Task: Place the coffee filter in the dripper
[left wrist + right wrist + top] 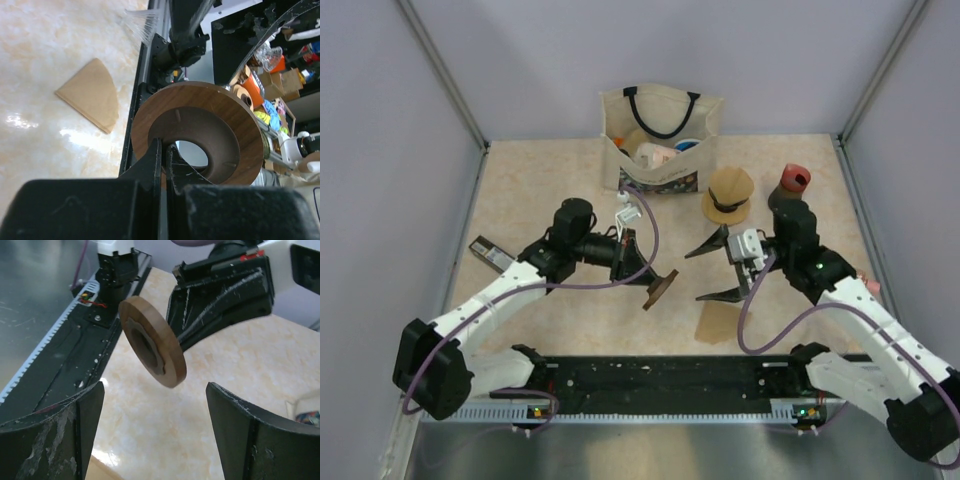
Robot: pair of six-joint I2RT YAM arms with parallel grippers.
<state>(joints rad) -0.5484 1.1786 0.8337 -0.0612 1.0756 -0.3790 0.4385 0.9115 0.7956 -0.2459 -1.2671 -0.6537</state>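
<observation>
The dripper shows as a brown wooden ring with a dark funnel-like centre and a through hole. No blue cone shows. My left gripper is shut on its inner wall and holds it tilted on edge above the table; the ring faces the wrist camera. The coffee filter, a flat light-brown paper wedge, lies on the table near the front rail, also in the left wrist view. My right gripper is open and empty, just behind the filter, facing the dripper across a small gap.
A cream tote bag with items stands at the back centre. A tan hat-shaped object with a dark band and a dark grinder with a red top stand at the back right. A dark flat item lies left. A black rail runs along the near edge.
</observation>
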